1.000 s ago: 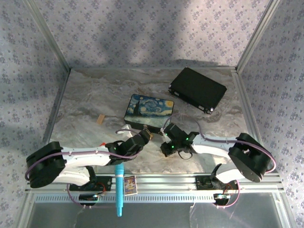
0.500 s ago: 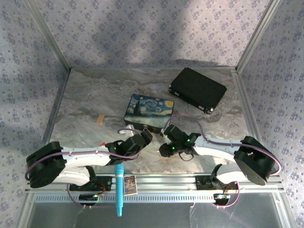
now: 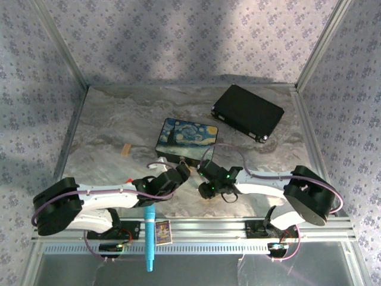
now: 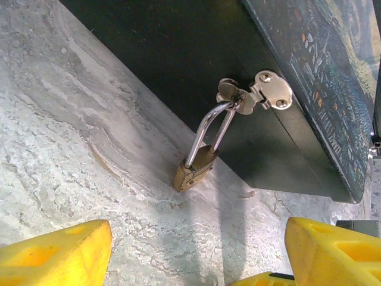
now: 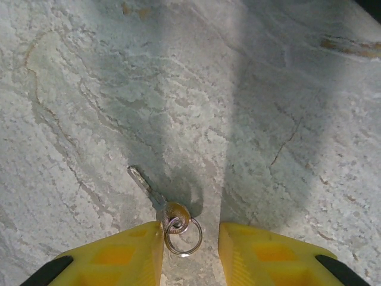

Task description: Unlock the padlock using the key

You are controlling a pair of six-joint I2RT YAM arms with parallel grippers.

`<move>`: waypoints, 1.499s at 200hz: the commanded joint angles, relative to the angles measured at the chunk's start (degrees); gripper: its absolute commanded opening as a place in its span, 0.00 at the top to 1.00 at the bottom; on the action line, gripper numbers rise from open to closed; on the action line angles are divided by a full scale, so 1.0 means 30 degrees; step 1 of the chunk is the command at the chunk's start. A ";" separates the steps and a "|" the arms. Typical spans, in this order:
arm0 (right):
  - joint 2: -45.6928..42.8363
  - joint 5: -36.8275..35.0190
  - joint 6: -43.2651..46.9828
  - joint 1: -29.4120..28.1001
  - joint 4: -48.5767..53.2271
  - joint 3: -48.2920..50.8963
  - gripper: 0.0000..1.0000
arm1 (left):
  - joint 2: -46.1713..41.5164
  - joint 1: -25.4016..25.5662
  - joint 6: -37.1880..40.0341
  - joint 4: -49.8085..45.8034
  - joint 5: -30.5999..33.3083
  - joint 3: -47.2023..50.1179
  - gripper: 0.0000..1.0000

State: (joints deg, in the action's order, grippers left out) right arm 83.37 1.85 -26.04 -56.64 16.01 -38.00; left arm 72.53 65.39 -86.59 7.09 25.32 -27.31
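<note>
**Key pickup in hand: the right gripper [image 5: 190, 233] is straddling the key [image 5: 156, 196], and the padlock [image 4: 193, 170] is hanging, apparently locked.**

The right gripper's yellow fingers are standing part-open and gripping nothing. The key's bow is lying between them on the marble-pattern tabletop [image 5: 286, 89], with the blade pointing away. The left gripper [image 4: 196, 253] is gaping wide and empty, facing the brass padlock. The padlock's shackle is threading the hasp [image 4: 262, 95] on the near wall of the Starry Night box [image 3: 186, 138], and its body is tilting down to the tabletop. The next move, as judged, calls for closing squarely on the bow, since the thin key is lying flat, and then carrying it to the keyway. Farther off, a tan block [image 3: 125, 149] and a black case [image 3: 247, 112] are lying on the table, and patterned wall panels [image 3: 178, 36] are enclosing it.
</note>
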 commanded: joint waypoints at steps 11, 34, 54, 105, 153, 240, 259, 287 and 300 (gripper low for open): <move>0.1620 -0.0360 0.0017 -0.0391 -0.0772 -0.0560 0.73 | 0.0256 0.0119 -0.0200 -0.0686 0.0643 -0.0652 0.24; 0.1693 0.0133 0.0038 -0.0339 -0.1268 -0.0331 0.88 | 0.0314 0.0061 -0.0123 -0.0688 0.0682 -0.0623 0.24; 0.1189 0.0464 0.0042 -0.0123 -0.1574 -0.0089 0.95 | 0.0400 -0.0016 -0.0050 -0.0642 0.0621 -0.0623 0.24; -0.0491 0.1830 -0.0045 0.1263 -0.2081 0.0463 1.00 | 0.0519 -0.0104 0.0104 -0.0237 0.0411 -0.0608 0.25; -0.2165 0.1164 -0.0487 0.1508 -0.2481 0.0756 1.00 | 0.0922 -0.0555 -0.2124 0.2274 -0.2537 -0.0564 0.30; -0.4496 0.0733 -0.1826 0.1560 -0.4612 0.1689 1.00 | 0.4758 -0.0624 -0.9889 1.1651 -0.3657 0.0998 0.15; -0.4989 0.0965 -0.2171 0.1581 -0.5029 0.1709 1.00 | 0.6502 -0.0623 -1.0858 1.4132 -0.4806 0.0598 0.14; -0.5124 0.1785 -0.2318 0.1464 -0.5863 0.1897 1.00 | 0.8216 -0.0296 -1.1408 1.7392 -0.4312 0.0354 0.12; -0.5238 0.1829 -0.2528 0.1448 -0.6375 0.2211 1.00 | 0.8269 -0.0183 -1.1345 1.7536 -0.4214 0.0195 0.12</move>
State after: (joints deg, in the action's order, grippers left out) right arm 68.58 5.61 -31.77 -52.25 0.40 -33.17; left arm 95.59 63.86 -117.38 51.51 13.28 -25.39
